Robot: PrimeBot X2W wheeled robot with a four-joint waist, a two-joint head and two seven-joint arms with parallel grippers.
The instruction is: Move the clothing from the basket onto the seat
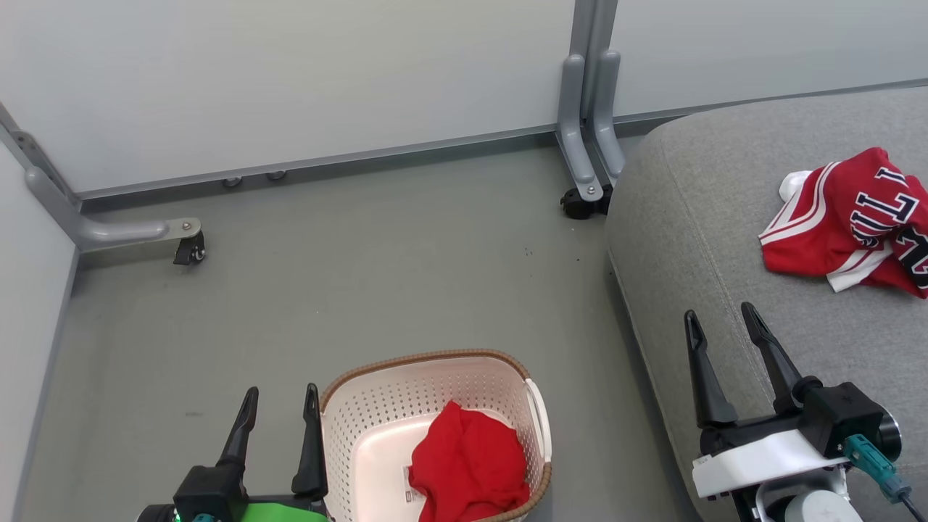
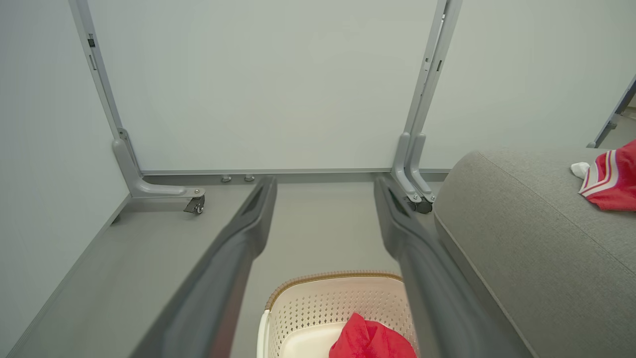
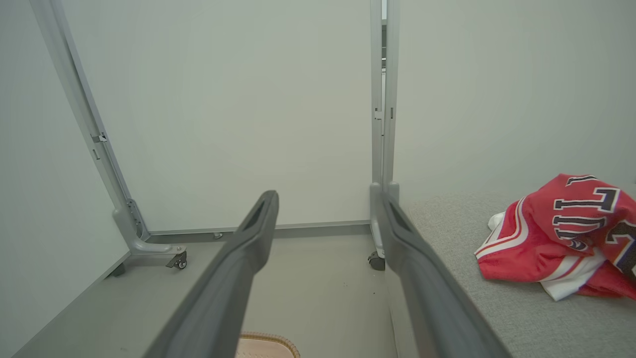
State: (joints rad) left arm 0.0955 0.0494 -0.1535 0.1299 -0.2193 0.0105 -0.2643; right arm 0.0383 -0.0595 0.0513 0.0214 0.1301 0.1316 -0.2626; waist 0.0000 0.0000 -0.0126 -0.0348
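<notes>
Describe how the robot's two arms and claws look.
Each claw has two long, dark, tapering fingers on a black base. The left claw has a bright green cover behind it; the right claw has a white bracket and a teal plug with a thin dark cable.

The head view looks steeply down from above, close over the basket [image 1: 428,357] at bottom centre, with the seat [image 1: 725,239] filling the frame's right. The left wrist view sits lower and faces almost level toward the white partition panels [image 2: 273,84], the basket's far rim at its bottom centre. The right wrist view faces the same panels from beside the seat's edge. All three share the castored panel post [image 1: 591,130], seat and jersey [image 1: 834,217].
</notes>
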